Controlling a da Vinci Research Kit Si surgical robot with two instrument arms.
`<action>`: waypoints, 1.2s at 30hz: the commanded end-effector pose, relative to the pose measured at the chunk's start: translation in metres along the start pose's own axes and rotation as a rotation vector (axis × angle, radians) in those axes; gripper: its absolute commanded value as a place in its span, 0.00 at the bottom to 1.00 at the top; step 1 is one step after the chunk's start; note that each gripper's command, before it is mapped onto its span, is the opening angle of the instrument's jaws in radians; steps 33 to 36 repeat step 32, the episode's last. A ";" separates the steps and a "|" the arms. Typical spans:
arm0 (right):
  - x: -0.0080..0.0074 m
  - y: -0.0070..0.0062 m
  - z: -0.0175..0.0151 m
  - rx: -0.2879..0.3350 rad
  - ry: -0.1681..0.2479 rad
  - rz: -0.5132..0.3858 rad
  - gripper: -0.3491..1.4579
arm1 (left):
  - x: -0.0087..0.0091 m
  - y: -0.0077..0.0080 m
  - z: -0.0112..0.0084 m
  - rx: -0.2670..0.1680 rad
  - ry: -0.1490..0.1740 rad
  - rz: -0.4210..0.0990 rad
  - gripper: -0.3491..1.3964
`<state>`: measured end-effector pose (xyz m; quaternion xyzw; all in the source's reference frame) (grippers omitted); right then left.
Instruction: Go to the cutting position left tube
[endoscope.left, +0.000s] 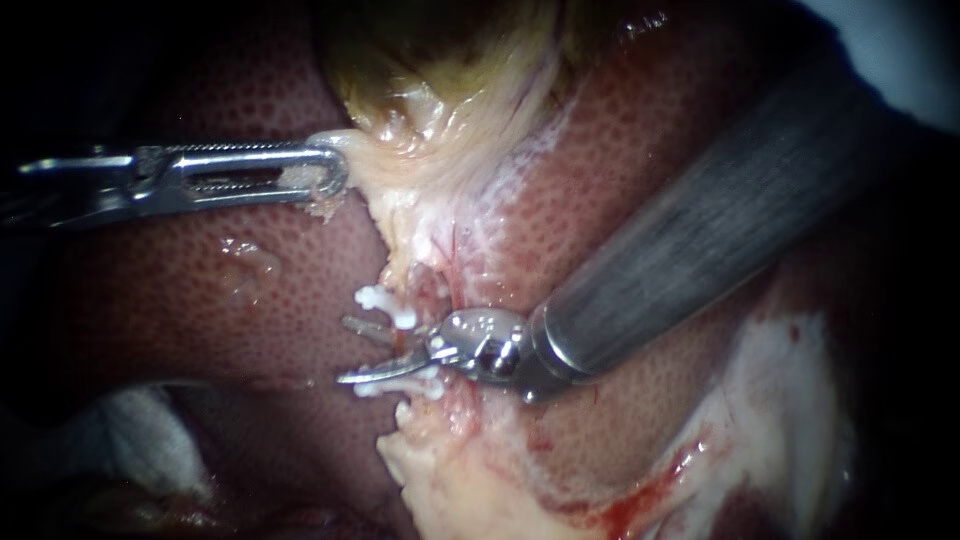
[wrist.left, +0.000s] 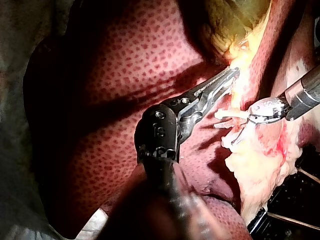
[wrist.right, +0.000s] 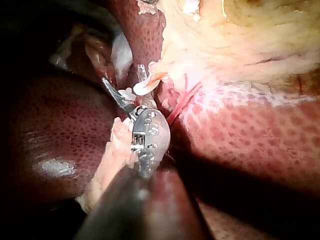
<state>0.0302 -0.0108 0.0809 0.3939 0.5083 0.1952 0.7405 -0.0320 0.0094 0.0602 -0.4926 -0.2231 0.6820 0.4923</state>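
In the frame's left half, the left instrument has its jaws clamped on pale gallbladder tissue. At centre, the right instrument holds its blades apart, straddling the left tube between two white clips — positioning looks nearly complete. The next move calls for seating the blades squarely across the tube.

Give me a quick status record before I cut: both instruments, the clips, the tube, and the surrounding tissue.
left instrument: shut on pale tissue at the gallbladder's edge
right instrument: open, one blade on each side of the tube
clips: white, on the tube, one on each side of the open blades
liver: lies around the site
cut: not yet made
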 end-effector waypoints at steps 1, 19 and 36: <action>0.0000 0.0000 0.0001 0.000 0.004 0.006 0.94 | 0.0000 0.0000 0.0000 0.000 0.000 0.000 0.00; 0.0002 0.0005 0.0005 0.001 0.020 0.012 0.91 | -0.0001 0.0000 0.0001 0.001 0.001 0.001 0.00; 0.0002 0.0006 0.0003 0.001 0.019 0.012 0.86 | -0.0002 0.0000 0.0002 0.001 0.001 0.001 0.00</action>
